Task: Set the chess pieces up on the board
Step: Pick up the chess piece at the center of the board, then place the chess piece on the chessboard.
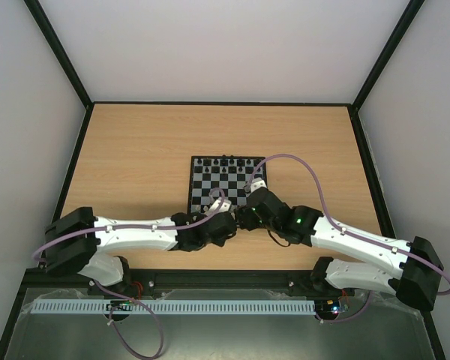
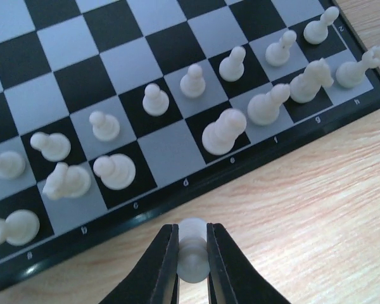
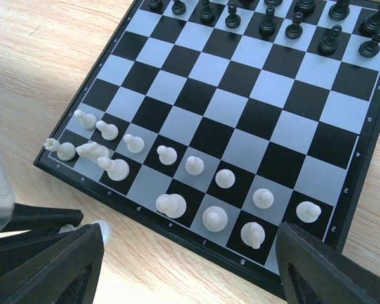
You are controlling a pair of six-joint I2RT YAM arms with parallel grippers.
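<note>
The last white piece (image 2: 193,263) is pinched tight in the left gripper (image 2: 192,233), just off the board (image 2: 57,41) and over the table (image 2: 316,221). Fifteen white pieces (image 2: 223,131) stand in two rows. Only the back-row d square (image 2: 171,152) looks bare, so the setup appears nearly finished. The right gripper (image 3: 190,259) hangs spread wide, empty.

Overhead, the arms (image 1: 135,236) hide near rows of the board (image 1: 210,184).

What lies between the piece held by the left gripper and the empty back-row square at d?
Only bare table and the board's black border separate the held piece from that square, per the left wrist view.
</note>
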